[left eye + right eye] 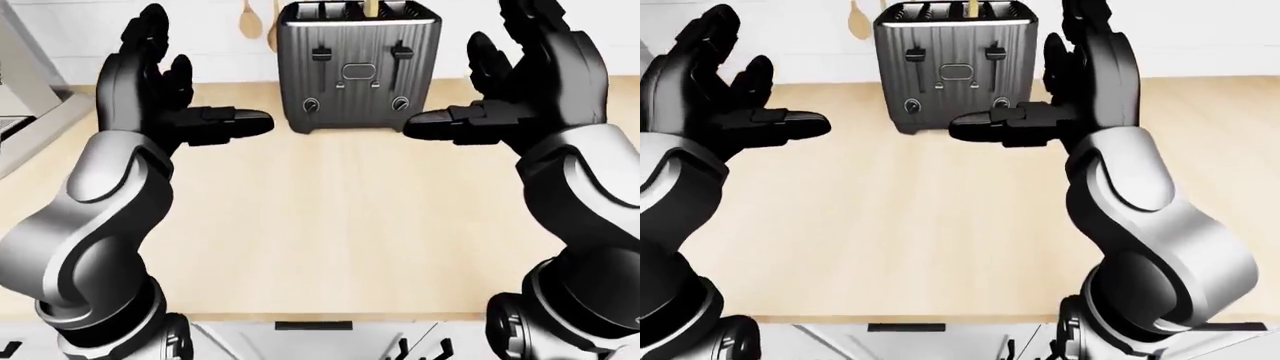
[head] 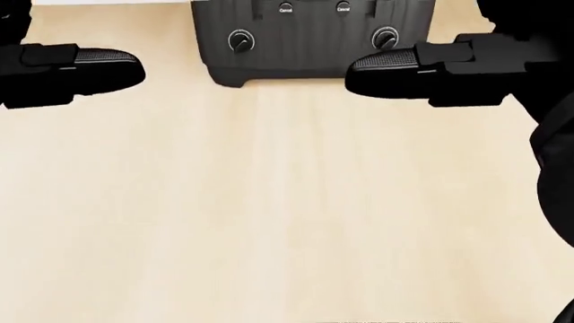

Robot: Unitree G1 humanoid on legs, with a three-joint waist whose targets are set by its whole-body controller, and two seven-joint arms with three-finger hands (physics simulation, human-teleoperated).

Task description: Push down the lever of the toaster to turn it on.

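Because neither robot hand has anything in it, both are raised with fingers spread and thumbs pointing inward, a posture that reads as readiness rather than work: the left robot hand (image 1: 165,94) stands at about ten o'clock in the left-eye view and the right robot hand (image 1: 520,82) at about two o'clock, each open and clear of every object. Between them, at twelve o'clock, sits the toaster (image 1: 357,67), upright on the pale wooden counter (image 1: 330,225) with its control face turned toward the robot, which is presumably why the arms flank it so evenly. The right thumb tip lies just beside the toaster's lower right corner in the picture, though whether it touches cannot be told; it looks to be nearer the camera. Two levers show on the face, the left lever (image 1: 321,54) and the right lever (image 1: 400,52), both near the top of their slots, so the toaster appears not yet switched on. Below them are two round knobs, clearest in the head view, the left knob (image 2: 240,40) and the right knob (image 2: 385,37). The right robot hand seems the better placed to come down on the nearer lever, needing a fingertip set above the tab and a straight downward press. At eleven o'clock a wooden spoon (image 1: 250,22) hangs on the wall behind.
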